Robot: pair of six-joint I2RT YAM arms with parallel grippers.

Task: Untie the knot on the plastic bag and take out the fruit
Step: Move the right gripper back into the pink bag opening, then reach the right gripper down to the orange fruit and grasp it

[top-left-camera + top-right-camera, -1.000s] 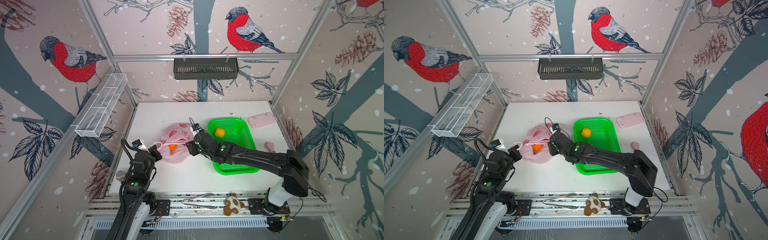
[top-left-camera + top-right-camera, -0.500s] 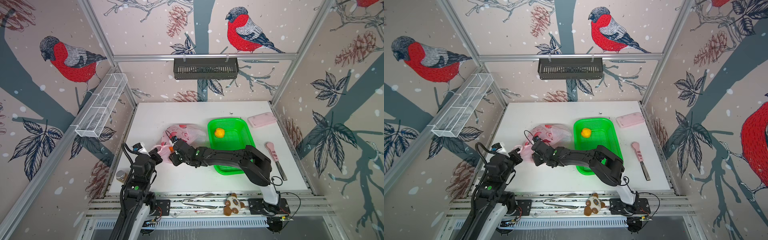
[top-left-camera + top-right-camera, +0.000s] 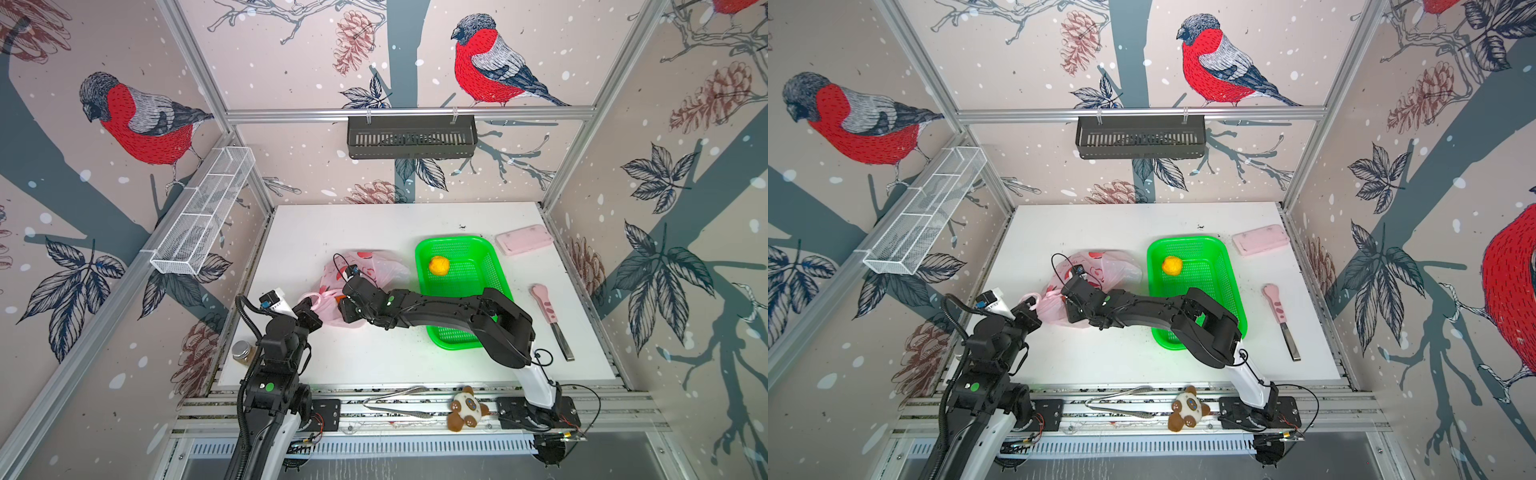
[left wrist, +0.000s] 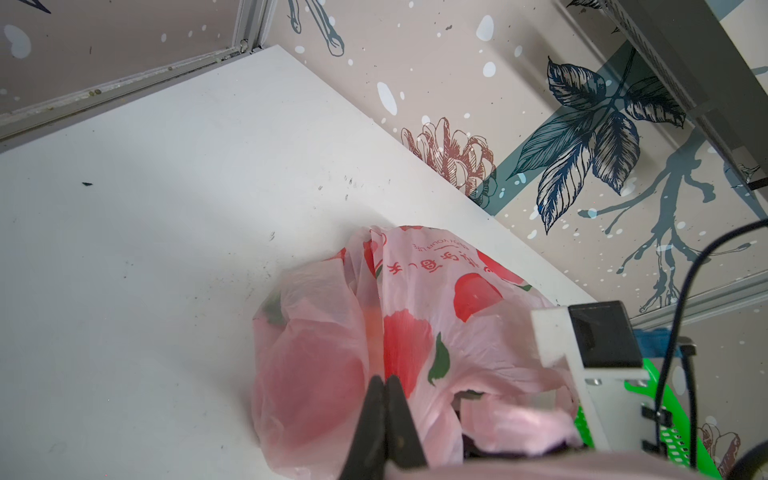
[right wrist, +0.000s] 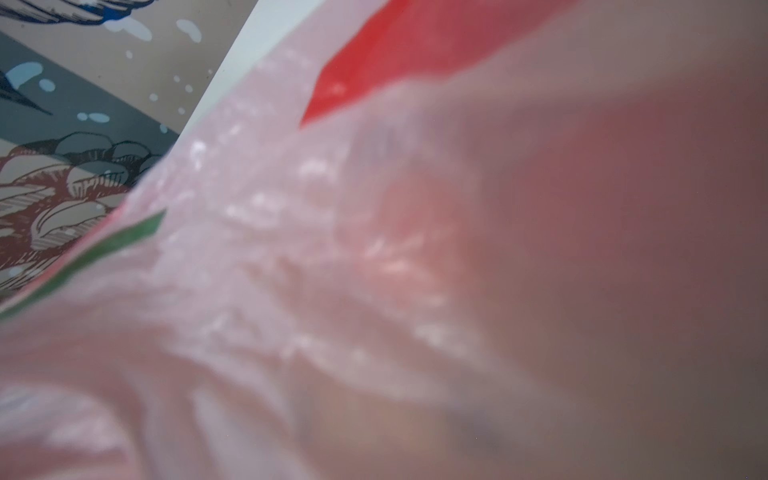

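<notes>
Red print is showing upside down on the plastic bag (image 4: 395, 332) in the left wrist view: a small line of capitals appearing to read "YOUR LIFE", running beside larger red characters that cannot be made out.

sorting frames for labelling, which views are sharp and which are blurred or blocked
Right wrist view: mostly useless, the bag pressed near the lens as a pink blur, only a strip of wall sharp. Left wrist view: table and bag print crisp, the nearest plastic soft. Both top views: sharp, evenly lit, no glare on the green basket.
</notes>
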